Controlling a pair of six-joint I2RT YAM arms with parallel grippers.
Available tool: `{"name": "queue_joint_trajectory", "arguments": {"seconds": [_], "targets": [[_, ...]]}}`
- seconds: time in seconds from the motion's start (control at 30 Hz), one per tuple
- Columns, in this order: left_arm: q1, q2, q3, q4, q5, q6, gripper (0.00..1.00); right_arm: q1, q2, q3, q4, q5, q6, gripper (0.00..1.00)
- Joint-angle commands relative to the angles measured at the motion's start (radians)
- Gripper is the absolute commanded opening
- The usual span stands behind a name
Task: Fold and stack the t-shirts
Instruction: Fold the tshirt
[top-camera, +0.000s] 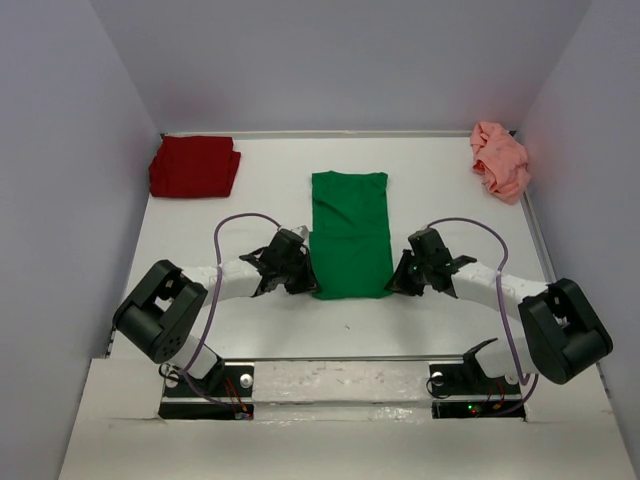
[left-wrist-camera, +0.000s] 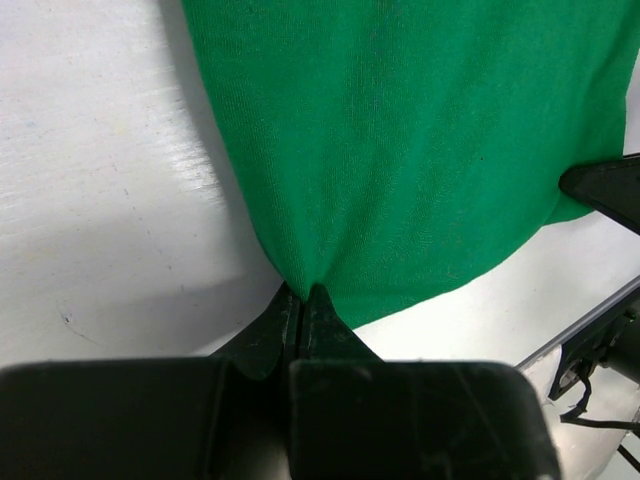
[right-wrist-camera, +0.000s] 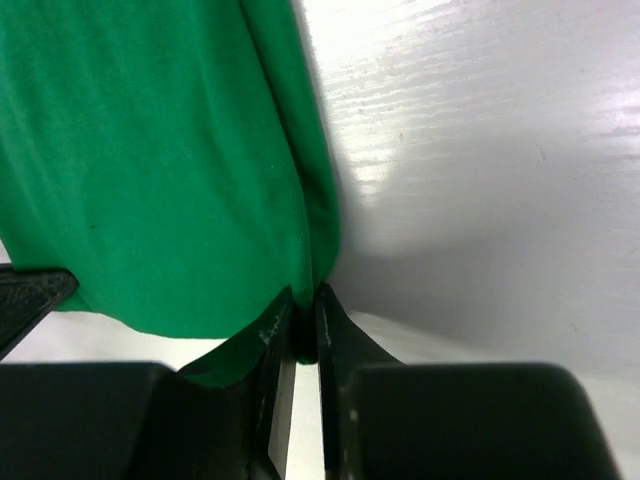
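Note:
The green t-shirt (top-camera: 348, 232) lies as a long narrow folded strip in the middle of the table. My left gripper (top-camera: 303, 276) is shut on its near left corner, where cloth (left-wrist-camera: 400, 150) bunches into the pinched fingertips (left-wrist-camera: 300, 298). My right gripper (top-camera: 398, 276) is at the near right corner, its jaws closed on the folded edge (right-wrist-camera: 318, 240) of the green cloth (right-wrist-camera: 150, 160), seen at the tips (right-wrist-camera: 306, 300). The dark red t-shirt (top-camera: 194, 166) sits folded at the far left. The salmon pink t-shirt (top-camera: 500, 159) lies crumpled at the far right.
White walls close in the table (top-camera: 440, 190) on the left, right and back. The arm bases (top-camera: 340, 385) stand on a mounting plate at the near edge. The right fingertip (left-wrist-camera: 600, 190) shows at the edge of the left wrist view.

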Motion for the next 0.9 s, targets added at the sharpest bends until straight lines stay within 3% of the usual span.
{"name": "queue_joint_trajectory", "arguments": {"seconds": [0.0,0.03,0.17,0.4,0.67,0.87], "targets": [[0.000,-0.028,-0.029,-0.033,0.009,0.018,0.00,0.029,-0.037,-0.016,-0.027,0.045,0.013,0.12],[0.000,-0.037,-0.029,-0.038,0.009,0.016,0.00,0.029,-0.045,-0.010,-0.047,0.063,0.015,0.05],[0.000,-0.091,-0.035,-0.067,-0.013,0.012,0.00,0.054,-0.071,0.024,-0.122,0.152,0.018,0.00],[-0.011,-0.268,-0.060,-0.179,-0.053,-0.008,0.00,0.075,-0.141,0.086,-0.285,0.291,-0.025,0.00],[-0.108,-0.469,-0.115,-0.263,-0.094,-0.109,0.00,0.094,-0.276,0.063,-0.391,0.282,-0.010,0.00],[-0.204,-0.562,-0.175,-0.283,-0.120,-0.194,0.00,0.208,-0.385,0.037,-0.478,0.300,0.077,0.00]]}}
